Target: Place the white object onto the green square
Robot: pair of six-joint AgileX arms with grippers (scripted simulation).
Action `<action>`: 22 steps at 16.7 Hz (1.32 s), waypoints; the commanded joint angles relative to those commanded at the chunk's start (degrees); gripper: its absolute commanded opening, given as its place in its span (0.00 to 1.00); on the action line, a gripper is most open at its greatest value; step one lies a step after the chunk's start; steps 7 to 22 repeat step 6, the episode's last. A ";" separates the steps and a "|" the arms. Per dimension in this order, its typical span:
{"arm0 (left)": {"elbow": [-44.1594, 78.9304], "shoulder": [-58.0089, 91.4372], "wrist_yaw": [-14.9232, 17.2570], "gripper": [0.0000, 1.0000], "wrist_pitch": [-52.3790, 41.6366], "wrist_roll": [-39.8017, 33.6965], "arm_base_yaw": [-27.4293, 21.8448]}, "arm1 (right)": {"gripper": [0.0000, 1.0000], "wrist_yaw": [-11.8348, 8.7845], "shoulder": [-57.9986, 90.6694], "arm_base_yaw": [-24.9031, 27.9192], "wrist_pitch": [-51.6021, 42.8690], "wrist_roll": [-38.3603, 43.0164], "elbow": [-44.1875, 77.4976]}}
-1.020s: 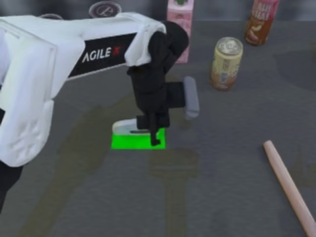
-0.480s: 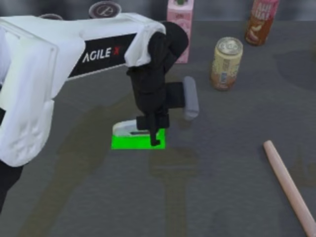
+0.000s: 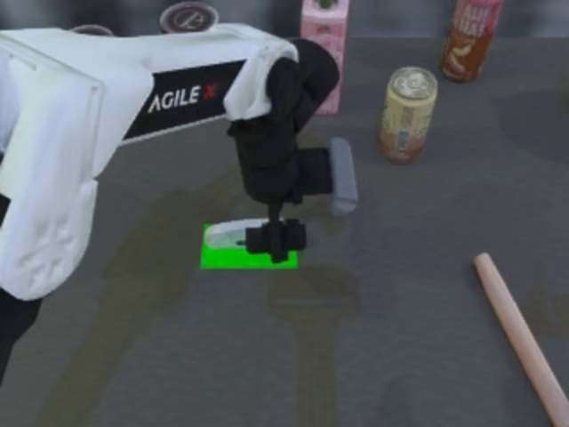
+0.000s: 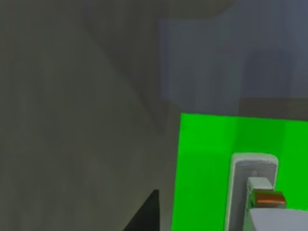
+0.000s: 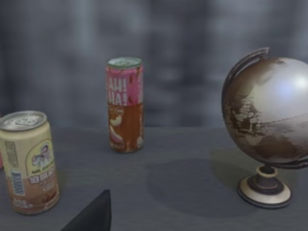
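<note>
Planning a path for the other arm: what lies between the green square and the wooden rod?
In the top view, only bare table lies between the green square and the wooden rod.

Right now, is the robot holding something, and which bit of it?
The left tool sits at one end of the white object, which lies on the green square. Whether it grips cannot be told.

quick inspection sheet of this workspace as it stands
surface: dark grey table
job's things: white object lying on the green square
clutter: tan can, pink-brown can, pink carton, wooden rod, globe
grippers: left gripper over the square's right end, whether its jaws grip the object unclear; right gripper not in the top view
cables: nothing seen
surroundings: dark blurred backdrop
</note>
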 joint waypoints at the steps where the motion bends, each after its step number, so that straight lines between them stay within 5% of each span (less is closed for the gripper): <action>1: 0.00 0.00 0.00 1.00 0.00 0.00 0.00 | 1.00 0.00 0.00 0.00 0.00 0.00 0.00; 22: 0.00 0.00 0.00 1.00 0.00 0.00 0.00 | 1.00 0.00 0.00 0.00 0.00 0.00 0.00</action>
